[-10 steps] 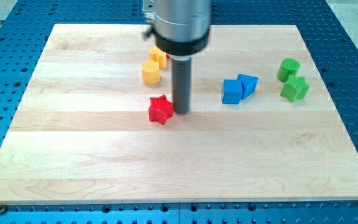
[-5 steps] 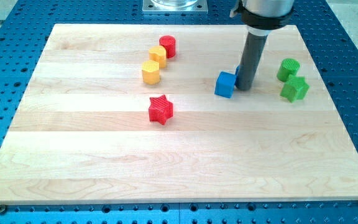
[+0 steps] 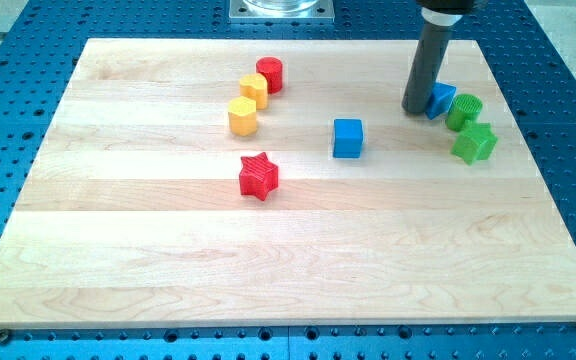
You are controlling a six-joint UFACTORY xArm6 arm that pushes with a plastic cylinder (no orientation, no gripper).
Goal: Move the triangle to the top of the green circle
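Nearest the lower frame edge, the table [image 3: 268,280] is bare wood. Next up, left of centre: red star [image 3: 259,176]. At centre, alone: blue cube [image 3: 347,138].

Right of frame, a tight cluster: green block [image 3: 474,143], shape not clear, lowest; green circle [image 3: 464,110] just above it; blue triangle [image 3: 441,100] touching or nearly touching the circle's left side, slightly higher in frame.

My tip [image 3: 415,110] sits against the triangle's left face. No hand on this rig, only the rod, so there is nothing to open or close and no grip on anything.

Upper centre-left: two yellow blocks [image 3: 243,116], [image 3: 255,88], and red cylinder [image 3: 269,74] furthest up.

Handling judgement: the triangle looks small, rigid and light, and should slide readily on the smooth wood. It cannot be held, only pushed. A slanted face may make it rotate or slip off the rod. Contact is best on its lower side, pushing towards the upper frame and then right, clear of the circle.
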